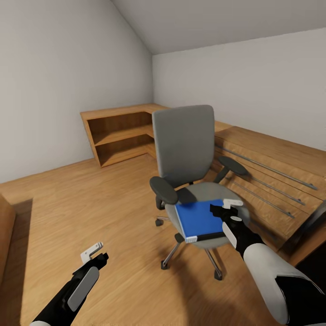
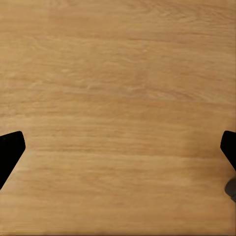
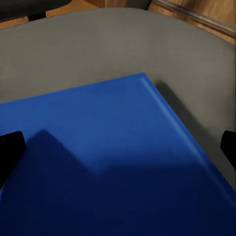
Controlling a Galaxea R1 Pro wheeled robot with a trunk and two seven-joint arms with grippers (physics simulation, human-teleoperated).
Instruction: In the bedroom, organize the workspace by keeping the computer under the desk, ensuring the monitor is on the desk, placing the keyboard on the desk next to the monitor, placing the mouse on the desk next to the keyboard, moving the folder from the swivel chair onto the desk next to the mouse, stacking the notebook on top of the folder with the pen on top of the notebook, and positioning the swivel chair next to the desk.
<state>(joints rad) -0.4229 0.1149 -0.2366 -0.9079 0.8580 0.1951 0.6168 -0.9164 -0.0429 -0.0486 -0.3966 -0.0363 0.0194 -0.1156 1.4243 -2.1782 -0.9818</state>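
We see one swivel chair standing on the wood floor, with one blue folder lying flat on its grey seat. The folder covers the front half of the seat and its near corner reaches the seat's front edge. The chair has two dark armrests, one on each side, and a grey back standing upright behind the seat.

Our right hand hovers over the folder's right edge. In the right wrist view the folder lies below the hand, with the seat beyond its far corner; the two fingertips sit at opposite sides of that view, so the hand is spread wide and pinches nothing.

Our left hand hangs low over the bare floor, well apart from the chair. In its wrist view both fingertips are far apart over the floor, so it too is spread.

Behind the chair one low shelf runs along the wall into the corner. A wooden drawer unit with long metal handles stands to the chair's right.
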